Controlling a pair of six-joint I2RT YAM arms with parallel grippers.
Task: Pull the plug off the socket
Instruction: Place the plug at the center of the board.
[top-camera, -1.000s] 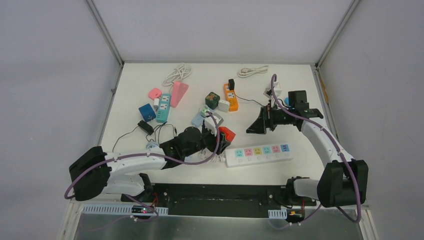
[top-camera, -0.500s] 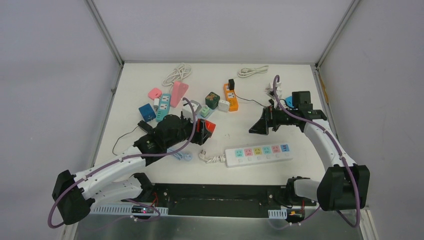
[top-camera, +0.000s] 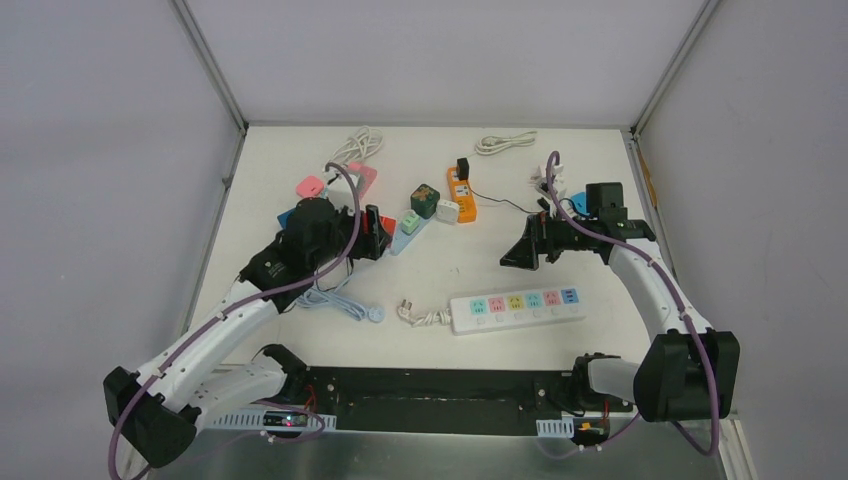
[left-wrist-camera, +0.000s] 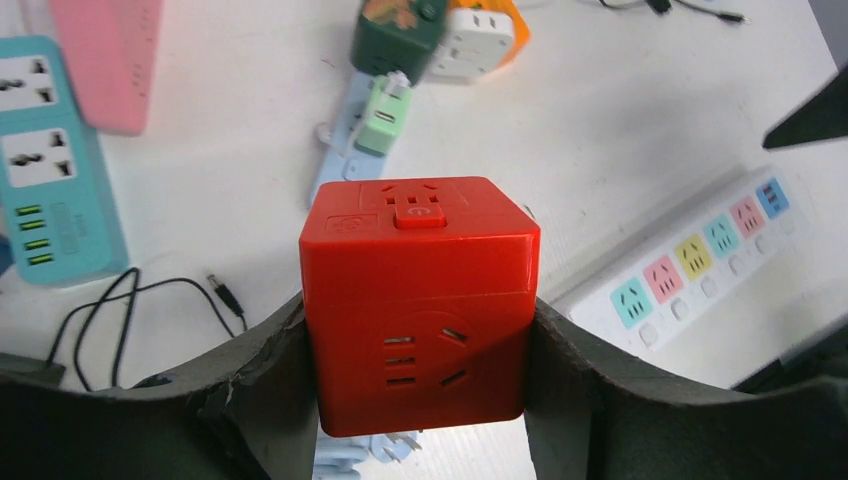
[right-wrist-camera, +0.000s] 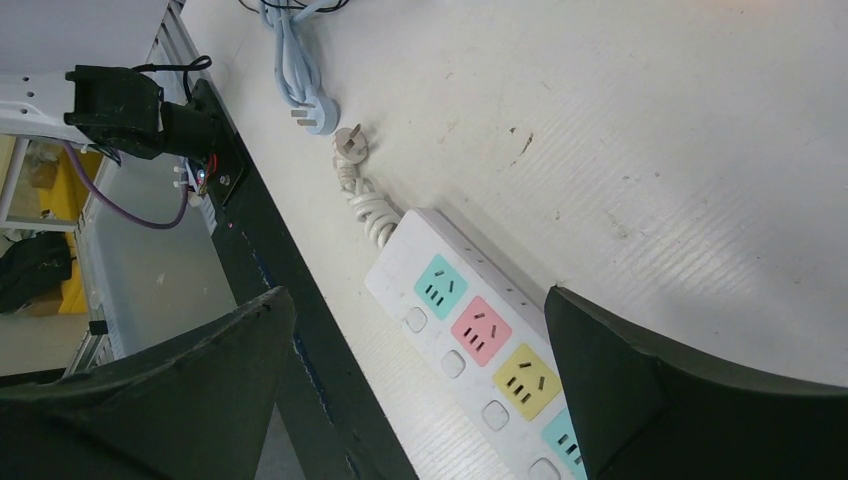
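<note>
My left gripper (top-camera: 382, 228) is shut on a red cube socket (top-camera: 388, 226) and holds it above the table at the left of the middle. In the left wrist view the cube (left-wrist-camera: 418, 300) fills the space between the fingers (left-wrist-camera: 250, 390), and its visible faces carry no plug. A light blue plug with its coiled cord (top-camera: 347, 302) lies free on the table below, and it also shows under the cube (left-wrist-camera: 395, 447) and in the right wrist view (right-wrist-camera: 318, 118). My right gripper (top-camera: 515, 253) is open and empty above the table, right of the middle.
A white power strip with coloured sockets (top-camera: 517, 306) lies near the front, its white plug (top-camera: 405, 312) beside the blue one. Behind stand a green cube (top-camera: 424, 200), an orange strip (top-camera: 461, 195), a pink adapter (top-camera: 310, 187), a teal strip (left-wrist-camera: 45, 215) and white cables (top-camera: 505, 142).
My left arm has swung back and to the left with the red cube, away from the white power strip. The light blue plug and cord stayed on the table. The right gripper barely moved.
</note>
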